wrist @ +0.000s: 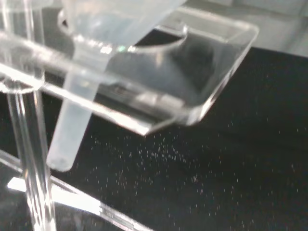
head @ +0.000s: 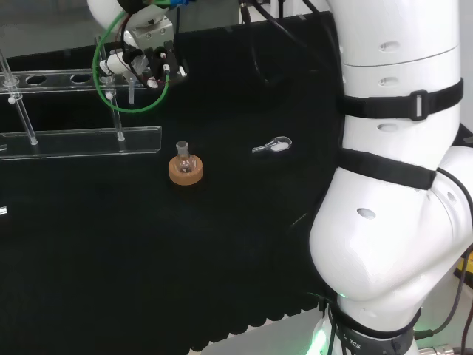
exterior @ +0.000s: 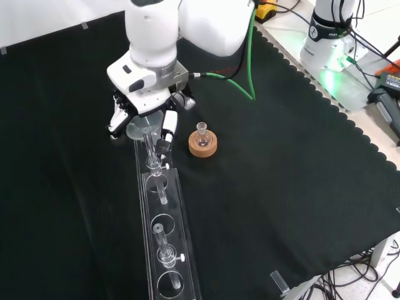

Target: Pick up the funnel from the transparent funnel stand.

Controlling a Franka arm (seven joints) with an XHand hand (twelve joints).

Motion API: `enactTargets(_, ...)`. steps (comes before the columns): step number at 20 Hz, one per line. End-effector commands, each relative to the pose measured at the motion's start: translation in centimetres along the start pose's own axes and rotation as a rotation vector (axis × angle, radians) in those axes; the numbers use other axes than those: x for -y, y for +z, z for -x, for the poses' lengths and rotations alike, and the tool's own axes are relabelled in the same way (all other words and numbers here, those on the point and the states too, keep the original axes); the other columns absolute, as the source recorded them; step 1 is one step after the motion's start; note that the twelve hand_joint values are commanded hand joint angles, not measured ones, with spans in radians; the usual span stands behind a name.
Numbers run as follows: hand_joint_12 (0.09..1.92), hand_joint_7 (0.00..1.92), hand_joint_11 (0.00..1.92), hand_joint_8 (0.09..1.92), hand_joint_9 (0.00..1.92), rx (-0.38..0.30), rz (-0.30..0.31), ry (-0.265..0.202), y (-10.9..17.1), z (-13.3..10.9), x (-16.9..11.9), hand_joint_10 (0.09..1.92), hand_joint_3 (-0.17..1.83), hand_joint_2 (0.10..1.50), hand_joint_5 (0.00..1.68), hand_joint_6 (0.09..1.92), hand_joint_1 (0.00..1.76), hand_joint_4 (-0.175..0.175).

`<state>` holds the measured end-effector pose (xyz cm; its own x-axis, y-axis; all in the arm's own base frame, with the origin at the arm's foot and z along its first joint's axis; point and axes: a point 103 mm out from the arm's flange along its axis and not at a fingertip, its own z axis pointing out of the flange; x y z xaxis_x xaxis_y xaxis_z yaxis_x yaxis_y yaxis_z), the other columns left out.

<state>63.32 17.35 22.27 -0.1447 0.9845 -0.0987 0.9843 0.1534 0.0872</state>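
The clear funnel (exterior: 140, 127) sits tilted in the end hole of the transparent stand (exterior: 185, 226), its cone above the top shelf. In the wrist view its stem (wrist: 72, 120) passes down through the hole in the stand's shelf (wrist: 211, 82) and ends above the cloth. The hand (exterior: 142, 94) is over that end of the stand, with its fingers (exterior: 169, 123) curled down on both sides of the cone. In the head view the hand (head: 150, 35) is at the far left, with the whitish funnel (head: 117, 63) at its fingers above the stand (head: 81, 139).
A small clear flask on a cork ring (exterior: 203, 144) stands just right of the hand in the front view. Other glass pieces (exterior: 166, 253) sit in the stand's other holes. A small clear item (head: 272, 146) lies on the cloth right of the cork ring (head: 185, 171).
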Motion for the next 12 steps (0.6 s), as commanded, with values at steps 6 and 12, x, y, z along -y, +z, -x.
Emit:
enactTargets(6,1.21,1.51,1.92,1.06,1.92,0.026,0.258,-0.035,-6.2,2.0,1.1,0.99,0.02,0.83,0.99,1.22,0.75,-0.175)
enactTargets(12,1.23,1.57,1.92,1.06,1.92,0.074,0.401,-0.015,-11.6,5.1,2.9,1.03,0.02,0.83,1.05,1.22,0.78,-0.175)
